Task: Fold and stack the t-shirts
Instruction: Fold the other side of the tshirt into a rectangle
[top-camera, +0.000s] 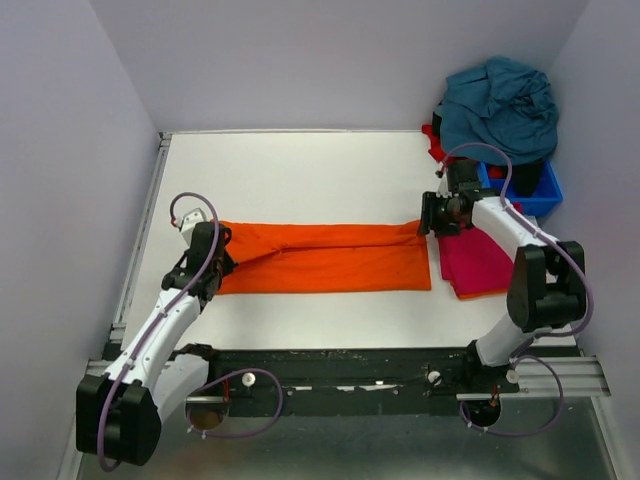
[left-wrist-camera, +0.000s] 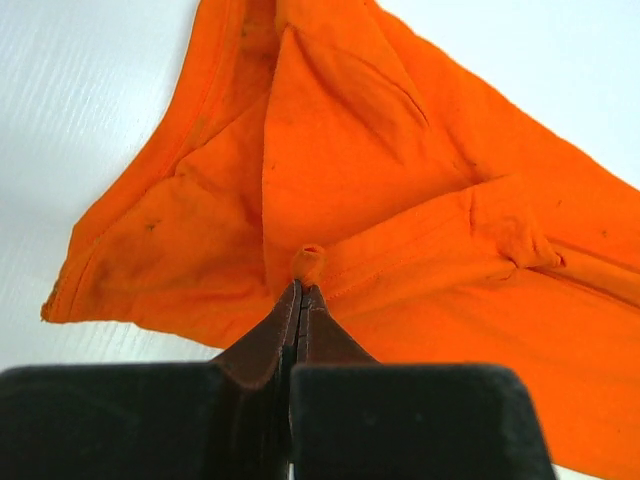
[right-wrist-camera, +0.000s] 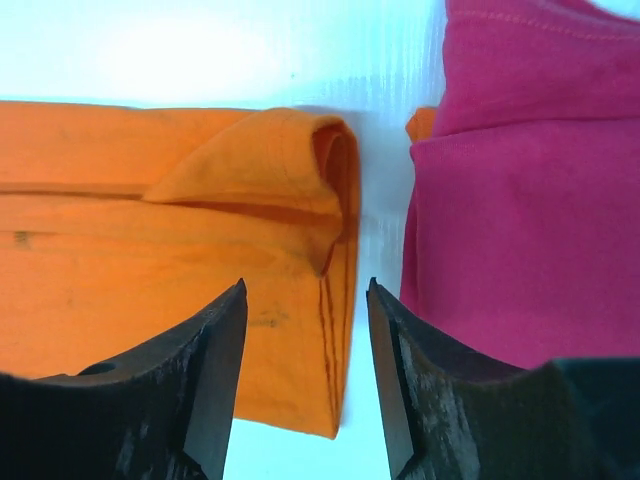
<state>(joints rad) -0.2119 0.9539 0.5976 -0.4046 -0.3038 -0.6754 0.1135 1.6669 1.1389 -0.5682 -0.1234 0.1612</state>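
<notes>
Left gripper (left-wrist-camera: 303, 290): jaws pressed together, a small nub of orange cloth pinched at the tips.
Right gripper (right-wrist-camera: 305, 290): jaws standing apart, nothing between them; dark, scuffed inner faces.
Orange t-shirt (top-camera: 325, 258): lies flat across the middle of the table (top-camera: 300, 170) as a long folded band reaching from one gripper to the other.
Orange t-shirt, left end: bunched and lifted into a ridge where the left gripper holds it; in the left wrist view the cloth fans out from the pinch in broad triangular folds, with a hemmed edge along one side.
Orange t-shirt, right end: sits just ahead of and below the open right fingertips; a corner curls back into a soft rolled lip, and the layered edges show as thin parallel lines.
Orange cloth, surface: matte knit with small dark specks and shallow creases.
Magenta t-shirt (top-camera: 478, 262): folded flat just beside the orange shirt's right end, a narrow strip of white table between them; smooth, with a stitched seam near its far edge.
Teal t-shirt (top-camera: 500, 105): a crumpled heap on top of the blue bin (top-camera: 535, 190) at the far right corner.
Red cloth (top-camera: 432, 135): a bit pokes out beside the teal heap.
Table surface: white and faintly ribbed.
</notes>
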